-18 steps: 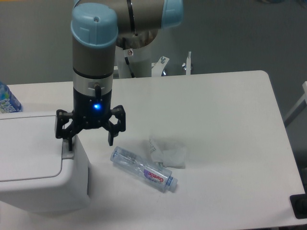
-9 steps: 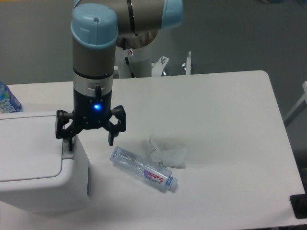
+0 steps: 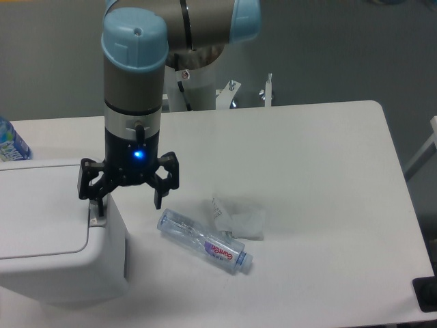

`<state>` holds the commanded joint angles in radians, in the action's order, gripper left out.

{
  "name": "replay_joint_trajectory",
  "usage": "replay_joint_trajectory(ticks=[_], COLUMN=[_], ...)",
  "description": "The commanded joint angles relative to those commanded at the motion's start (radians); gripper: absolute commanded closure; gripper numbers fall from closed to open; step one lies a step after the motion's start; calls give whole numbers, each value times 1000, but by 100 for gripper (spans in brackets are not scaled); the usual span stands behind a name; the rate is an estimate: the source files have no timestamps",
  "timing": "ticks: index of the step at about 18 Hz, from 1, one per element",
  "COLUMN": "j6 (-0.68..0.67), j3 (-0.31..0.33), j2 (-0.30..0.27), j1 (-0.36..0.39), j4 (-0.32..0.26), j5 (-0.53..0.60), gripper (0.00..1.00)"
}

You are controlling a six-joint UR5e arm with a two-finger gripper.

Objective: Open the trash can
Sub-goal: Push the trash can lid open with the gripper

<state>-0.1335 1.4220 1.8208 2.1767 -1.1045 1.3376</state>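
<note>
My gripper (image 3: pixel 128 203) hangs in the left half of the frame, pointing down at a tilt, and my two fingers are spread wide with nothing between them. My left-of-frame fingertip (image 3: pixel 97 204) is right over the grey push button (image 3: pixel 96 219) on the trash can (image 3: pixel 58 232); I cannot tell whether it actually touches. My other finger hangs in the air off the can's right edge, above bare table. A blue light glows on my wrist just above the fingers.

The trash can fills the lower left corner, a big white box with its flat lid still down.

To the right of my fingers, on the white table (image 3: pixel 321 171), lies a crushed clear bottle (image 3: pixel 204 242) on its side, slanting down toward the right, with a purple label near its cap end. Just above it sits a crumpled bit of clear plastic wrap (image 3: pixel 238 216), touching or nearly touching the bottle. At the far left edge another bottle with a blue label (image 3: pixel 9 141) peeks in behind the trash can.

Beyond the table the room is a dull grey floor, with my white base and a few metal brackets at the table's back edge.

Against half a second ago: my gripper sits a shade lower, the fingertip closer onto the button. Lid, bottle and wrap are unmoved.
</note>
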Motion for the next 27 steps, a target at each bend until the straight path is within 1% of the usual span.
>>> replay_joint_trajectory(ticks=[16,19,23,25,27], j6=[2,17,57,80,110], j3=[-6,-28,-78,-84,-84], j2=[0,-5,2,-6,-12], j1=[0,2,2,11,38], j4=[0,5,2,0,-11], j5=[0,0,5,5,5], gripper=[0,0,0,0,0])
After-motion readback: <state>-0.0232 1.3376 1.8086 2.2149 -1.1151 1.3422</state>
